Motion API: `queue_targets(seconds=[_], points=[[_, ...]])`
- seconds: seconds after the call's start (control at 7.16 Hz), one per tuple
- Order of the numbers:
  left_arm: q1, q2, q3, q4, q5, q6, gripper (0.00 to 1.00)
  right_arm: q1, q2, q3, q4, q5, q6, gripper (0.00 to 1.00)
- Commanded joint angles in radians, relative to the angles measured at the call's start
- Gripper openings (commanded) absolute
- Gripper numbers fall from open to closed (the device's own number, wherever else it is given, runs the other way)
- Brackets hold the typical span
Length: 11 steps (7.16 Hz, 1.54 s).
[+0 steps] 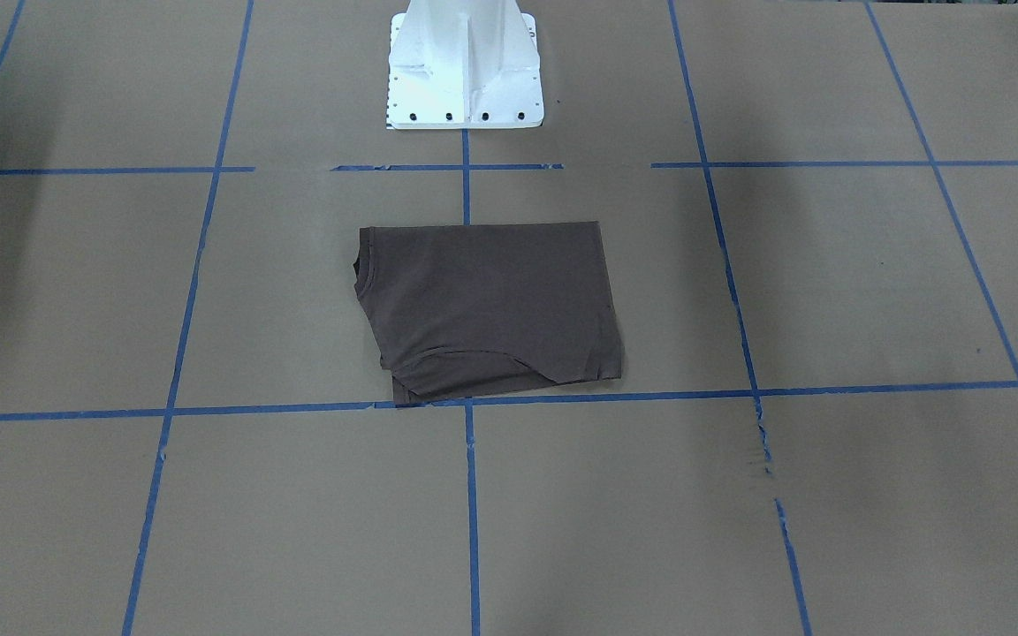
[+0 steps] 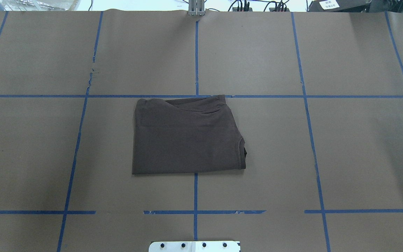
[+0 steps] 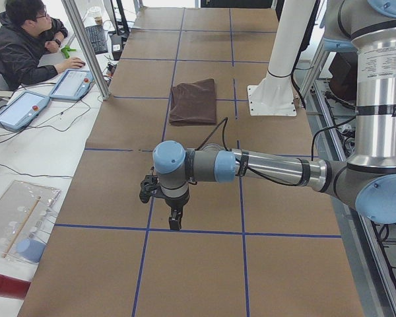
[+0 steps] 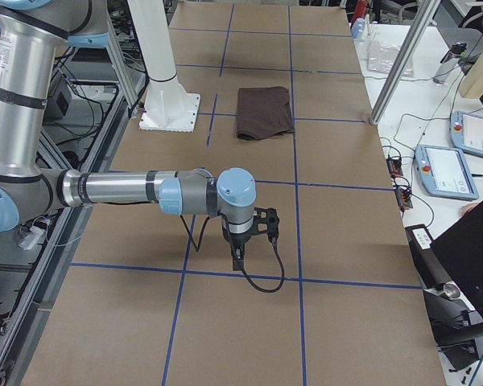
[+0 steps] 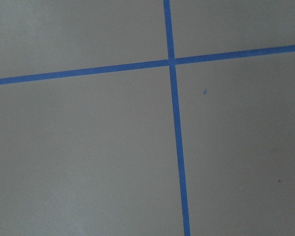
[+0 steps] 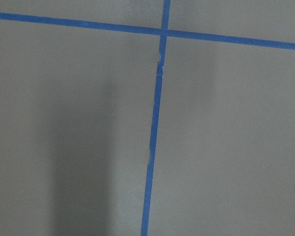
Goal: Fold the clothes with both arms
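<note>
As the brown T-shirt [image 2: 187, 136] lies folded on the desk [image 2: 345, 157], the left arm [image 3: 270, 169] and right arm [image 4: 121, 189] hang well away. Jaws' width: cannot tell.

Overhead view: a folded T-shirt [image 2: 187, 136] lies on the table [image 2: 345, 157] at frame centre, the base pedestal [image 2: 194, 246] at the bottom edge below it. Side views: left arm [image 3: 264, 170] and right arm [image 4: 121, 189] cross mid-frame, well apart from the T-shirt.

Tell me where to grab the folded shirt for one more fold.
Probably the shirt by its straight short edge on the robot's left, pinched at both corners, coming in from that side. Its layers lie flat and aligned there; the collar end opposite is notched and uneven.
</note>
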Motion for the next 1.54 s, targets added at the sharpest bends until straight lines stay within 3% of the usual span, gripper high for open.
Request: queue_targets(seconds=[0.0, 1.4], points=[[0.004, -0.028, 0.002, 0.015, -0.001, -0.009, 1.00, -0.001, 0.002, -0.002, 0.002, 0.004, 0.000, 1.00], [0.005, -0.012, -0.005, -0.046, 0.001, -0.007, 1.00, -0.003, 0.007, 0.000, 0.003, 0.013, 0.000, 1.00]])
